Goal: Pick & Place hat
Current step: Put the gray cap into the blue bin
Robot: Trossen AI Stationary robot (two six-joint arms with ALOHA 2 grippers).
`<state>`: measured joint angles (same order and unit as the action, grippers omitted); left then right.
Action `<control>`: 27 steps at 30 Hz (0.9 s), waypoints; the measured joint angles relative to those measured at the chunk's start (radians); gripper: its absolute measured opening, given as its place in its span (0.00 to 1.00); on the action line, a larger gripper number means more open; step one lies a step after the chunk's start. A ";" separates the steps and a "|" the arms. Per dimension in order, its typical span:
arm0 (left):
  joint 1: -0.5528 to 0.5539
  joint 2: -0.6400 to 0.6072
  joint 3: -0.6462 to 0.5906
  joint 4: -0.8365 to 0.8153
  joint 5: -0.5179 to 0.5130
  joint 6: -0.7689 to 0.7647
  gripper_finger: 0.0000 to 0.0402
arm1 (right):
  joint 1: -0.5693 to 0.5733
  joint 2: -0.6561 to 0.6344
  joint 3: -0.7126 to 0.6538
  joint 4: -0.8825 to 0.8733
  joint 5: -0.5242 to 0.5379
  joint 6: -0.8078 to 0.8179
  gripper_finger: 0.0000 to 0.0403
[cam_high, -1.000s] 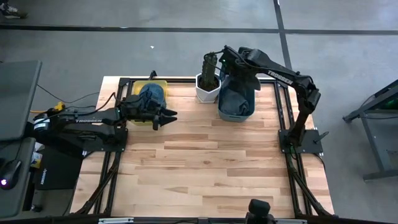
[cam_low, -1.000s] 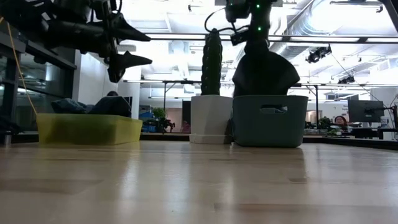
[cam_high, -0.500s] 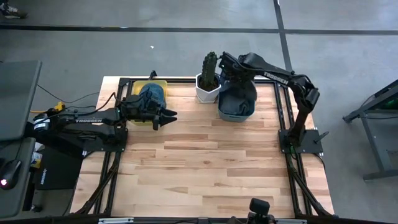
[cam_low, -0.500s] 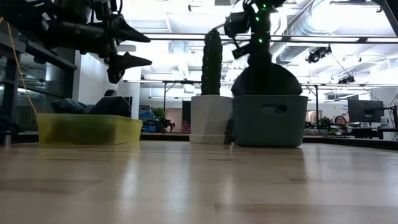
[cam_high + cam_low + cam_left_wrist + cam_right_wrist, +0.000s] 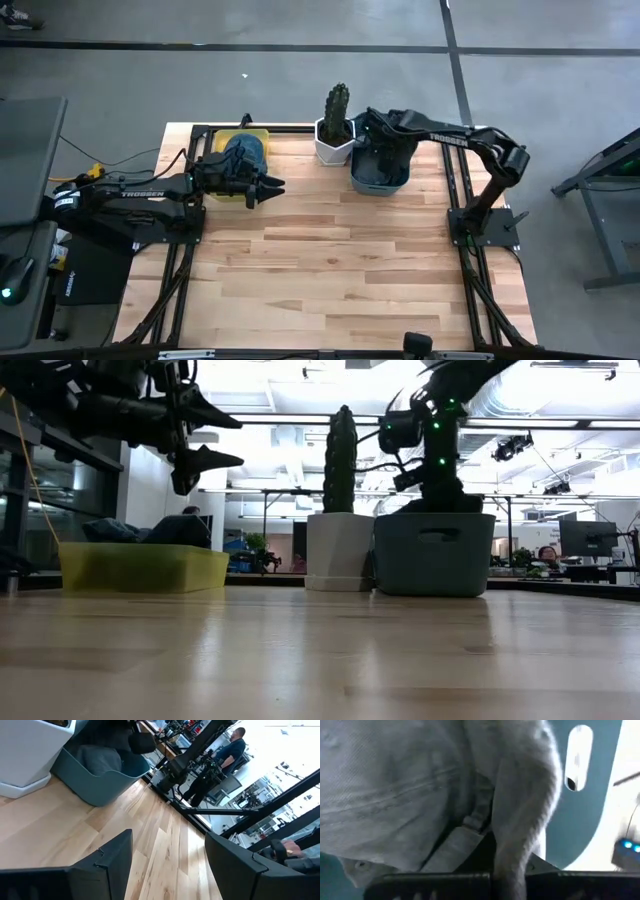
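Your right gripper has dropped into the teal bin, jaws pinching the hat; placement looks near; left gripper waits, jaws spread.

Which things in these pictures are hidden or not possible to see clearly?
- High view: the right gripper is down inside the teal bin; the arm covers it and the hat.
- Low view: the bin's wall hides everything in it.
- Right wrist view: grey hat fabric fills the picture, so its whole shape is cut off.
- Low view: the yellow bin shows only the tops of dark items; what they are is unclear.
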<state>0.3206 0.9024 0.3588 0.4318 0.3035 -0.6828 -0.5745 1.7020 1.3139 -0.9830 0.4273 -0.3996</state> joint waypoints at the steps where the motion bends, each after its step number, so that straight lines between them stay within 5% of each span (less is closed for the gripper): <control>1: 0.000 0.000 0.000 -0.001 0.000 -0.002 0.56 | 0.004 -0.009 -0.022 0.022 -0.009 -0.015 0.00; 15: 0.000 0.000 0.000 -0.009 -0.007 -0.026 0.56 | 0.100 -0.112 -0.158 0.183 -0.176 -0.101 0.00; 27: 0.000 0.000 0.000 -0.010 -0.007 -0.033 0.56 | 0.113 -0.114 -0.159 0.092 -0.243 -0.240 0.00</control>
<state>0.3206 0.9024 0.3588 0.4221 0.2966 -0.7162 -0.4618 1.5879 1.1553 -0.8914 0.1839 -0.6396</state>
